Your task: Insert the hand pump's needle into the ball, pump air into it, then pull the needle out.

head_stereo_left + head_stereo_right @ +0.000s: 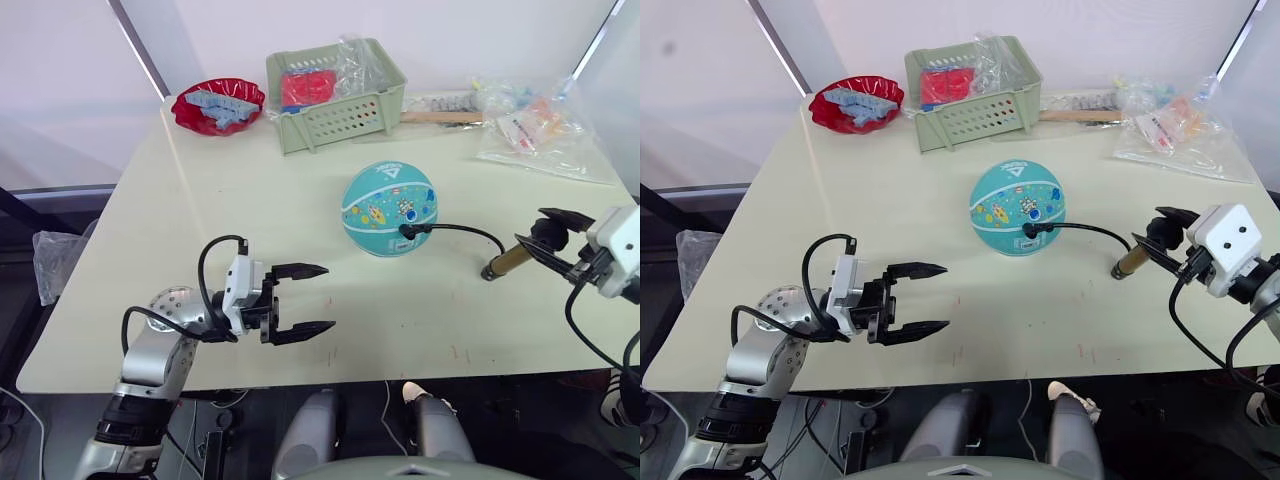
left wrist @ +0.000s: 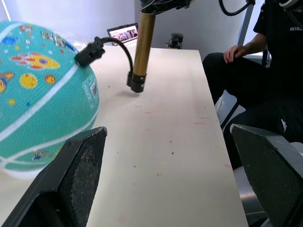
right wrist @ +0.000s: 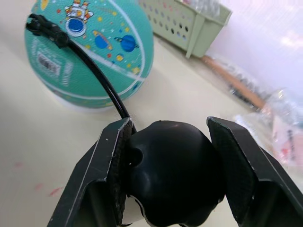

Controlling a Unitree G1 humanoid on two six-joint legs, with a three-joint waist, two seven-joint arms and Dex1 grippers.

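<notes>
Right pincer [image 1: 553, 238]: clamped on the hand pump's [image 1: 507, 261] black handle, standing the cylinder tilted, its foot on the desk [image 1: 200, 215], seemingly braced for pumping. Hose arcs left to the needle [image 1: 408, 230] fitting, seated against the ball [image 1: 389, 208] at desk centre. Left pincer [image 1: 310, 299]: fingers apart, holding nothing, near-left of ball.

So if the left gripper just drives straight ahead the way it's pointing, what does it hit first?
Probably the ball: the open left gripper points along the table towards it. The hand pump stands further back. Depth is uncertain.
</notes>
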